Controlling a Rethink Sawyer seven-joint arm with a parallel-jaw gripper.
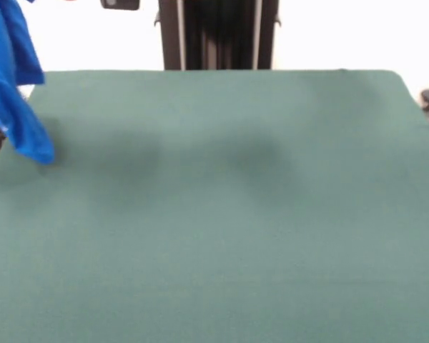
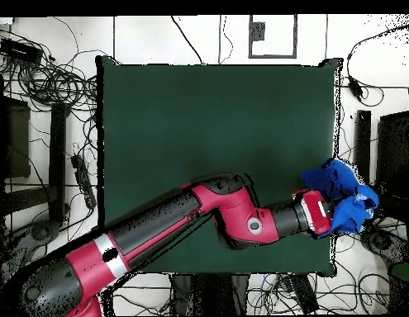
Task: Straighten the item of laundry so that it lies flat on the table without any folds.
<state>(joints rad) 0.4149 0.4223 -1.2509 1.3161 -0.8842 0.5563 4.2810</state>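
The item of laundry (image 2: 340,198) was bunched and draped around the end of the arm, hanging at the table's edge rather than lying on it. In the front view the blue fabric (image 1: 14,86) hung in loose vertical folds at the picture's left margin, its lowest corner just above the green surface. In the overhead view the cloth wrapped over and beyond the gripper (image 2: 330,216), hiding the tool's tip; whether it was clenched on the fabric or released could not be told, though the way the cloth hung from it suggests a hold.

The garment lay directly at and past the tool's tip, outward along the line of the forearm. Its long axis could not be read from so crumpled a mass. The table (image 2: 207,124) stretched back behind the tool, toward the arm's elbow and beyond it.

In judgement, flattening had not begun: the cloth needed carrying back from the edge over the table before any spreading. The risk was the fabric slipping off the edge.
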